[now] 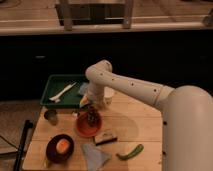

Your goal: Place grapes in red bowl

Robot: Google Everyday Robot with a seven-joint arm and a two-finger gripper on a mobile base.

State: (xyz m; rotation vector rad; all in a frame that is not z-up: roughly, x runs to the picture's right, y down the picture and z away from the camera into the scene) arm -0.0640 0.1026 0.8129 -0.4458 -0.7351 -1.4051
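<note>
The red bowl (82, 129) sits on the wooden table left of centre. The grapes (92, 118), a small dark cluster, are right over or inside the bowl's middle; I cannot tell whether they rest on it. My gripper (91, 110) hangs straight down from the white arm, directly above the grapes and several centimetres clear of them. The gripper's lower end blends with the dark cluster.
A green tray (52, 101) with a white utensil (62, 92) lies at the back left. A small metal cup (50, 116), a dark bowl (50, 152) holding an orange thing, a blue-grey cloth (95, 155), a small brown block (106, 136) and a curved green vegetable (130, 151) surround the red bowl.
</note>
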